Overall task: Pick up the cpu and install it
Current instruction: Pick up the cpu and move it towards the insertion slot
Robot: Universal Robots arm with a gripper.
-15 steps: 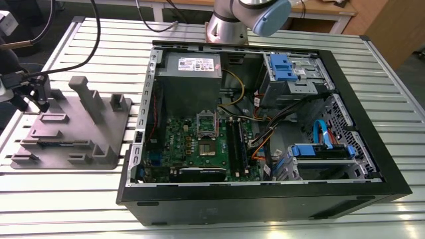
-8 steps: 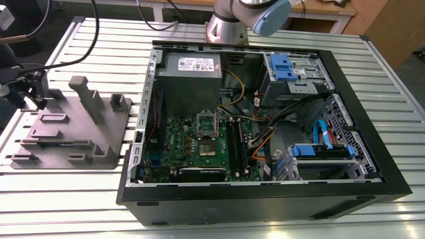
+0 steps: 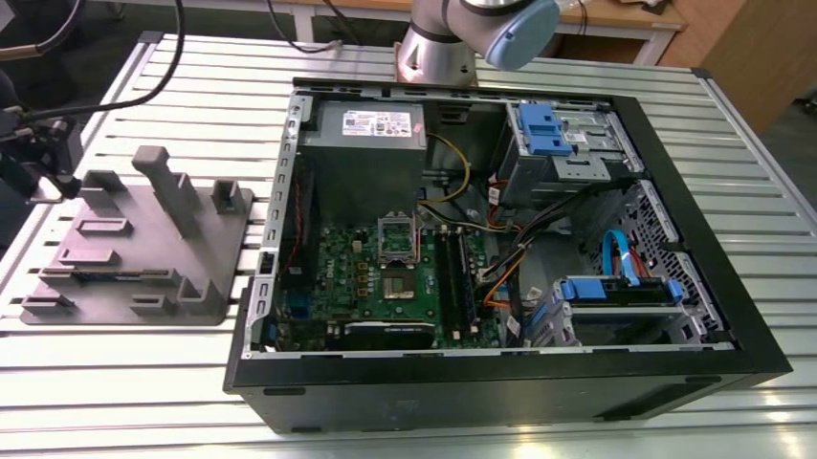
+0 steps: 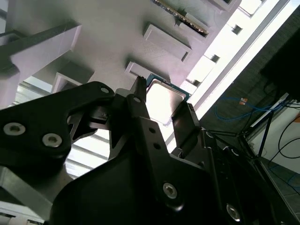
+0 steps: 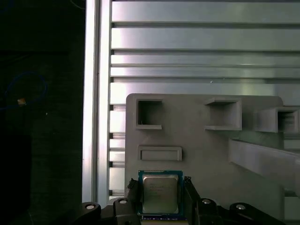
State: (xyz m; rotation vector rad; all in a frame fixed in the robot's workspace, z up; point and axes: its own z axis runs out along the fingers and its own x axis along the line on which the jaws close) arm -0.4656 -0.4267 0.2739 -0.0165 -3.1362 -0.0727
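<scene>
The cpu [image 5: 161, 194], a small square chip with a silvery top and a green-blue rim, sits between my two black fingers in both wrist views. My gripper [image 5: 161, 185] is shut on it, each finger pressed against an opposite edge of the cpu [image 4: 164, 98], just above the grey fixture plate [image 5: 211, 150]. In the exterior view my gripper [image 3: 45, 177] hangs over the far left end of that plate [image 3: 128, 249]. Inside the open computer case lies the green motherboard [image 3: 383, 282], with its metal socket frame [image 3: 397, 239] standing open.
The black case [image 3: 511, 382] takes up the middle and right of the slatted metal table [image 3: 128, 382]. Upright posts [image 3: 172, 186] rise from the fixture plate, and a memory stick [image 4: 185, 21] lies in one of its slots. The arm's base [image 3: 441, 48] stands behind the case.
</scene>
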